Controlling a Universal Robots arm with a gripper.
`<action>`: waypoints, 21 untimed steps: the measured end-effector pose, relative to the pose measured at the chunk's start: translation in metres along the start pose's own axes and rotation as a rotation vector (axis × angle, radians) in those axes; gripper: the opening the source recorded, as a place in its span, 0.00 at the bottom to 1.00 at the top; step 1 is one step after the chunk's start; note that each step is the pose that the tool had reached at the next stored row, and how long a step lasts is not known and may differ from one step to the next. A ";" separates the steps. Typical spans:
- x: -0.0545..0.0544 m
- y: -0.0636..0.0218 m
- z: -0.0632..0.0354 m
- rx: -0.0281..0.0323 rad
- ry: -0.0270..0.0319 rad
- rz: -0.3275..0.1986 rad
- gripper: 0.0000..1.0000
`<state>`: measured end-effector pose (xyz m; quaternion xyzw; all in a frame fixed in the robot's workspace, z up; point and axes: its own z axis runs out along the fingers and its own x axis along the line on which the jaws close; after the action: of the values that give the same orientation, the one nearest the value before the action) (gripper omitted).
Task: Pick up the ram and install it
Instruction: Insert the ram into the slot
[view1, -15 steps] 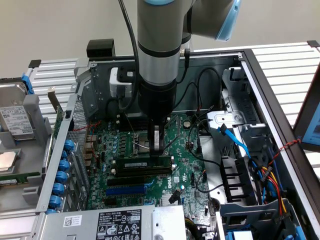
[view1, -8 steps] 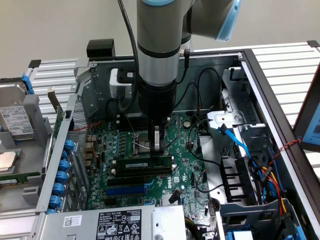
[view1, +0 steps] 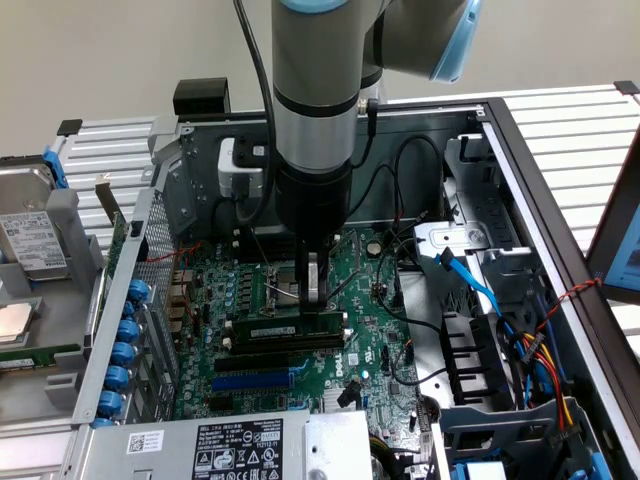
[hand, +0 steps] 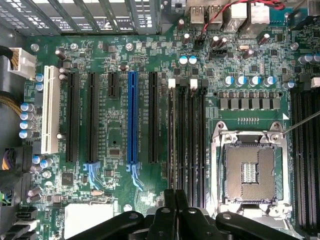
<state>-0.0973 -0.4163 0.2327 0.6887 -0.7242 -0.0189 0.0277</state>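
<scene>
The ram (view1: 280, 329), a long green stick with a white label, stands on edge along a black slot in the middle of the motherboard (view1: 370, 300). My gripper (view1: 318, 303) comes straight down onto the end of the stick at the exterior view's right. In the wrist view the gripper (hand: 175, 197) has its two black fingers pressed close together over the row of long black memory slots (hand: 187, 140), beside the CPU socket (hand: 247, 172). The stick's lower edge is hidden behind the slot.
The open PC case has metal walls (view1: 520, 200) all round, with drive bays and loose cables (view1: 470, 275) at the exterior view's right. A blue slot (hand: 132, 117) and black expansion slots lie beside the memory slots. Another green stick (view1: 40, 356) lies outside the case on the left.
</scene>
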 end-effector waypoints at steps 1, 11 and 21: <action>0.000 0.0000 0.0000 0.0001 0.0000 0.000 0.12; 0.000 0.0018 0.0001 0.0018 -0.0002 0.000 0.12; 0.000 0.0025 0.0001 0.0061 -0.0079 0.002 0.12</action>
<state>-0.0998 -0.4158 0.2328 0.6882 -0.7249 -0.0194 0.0228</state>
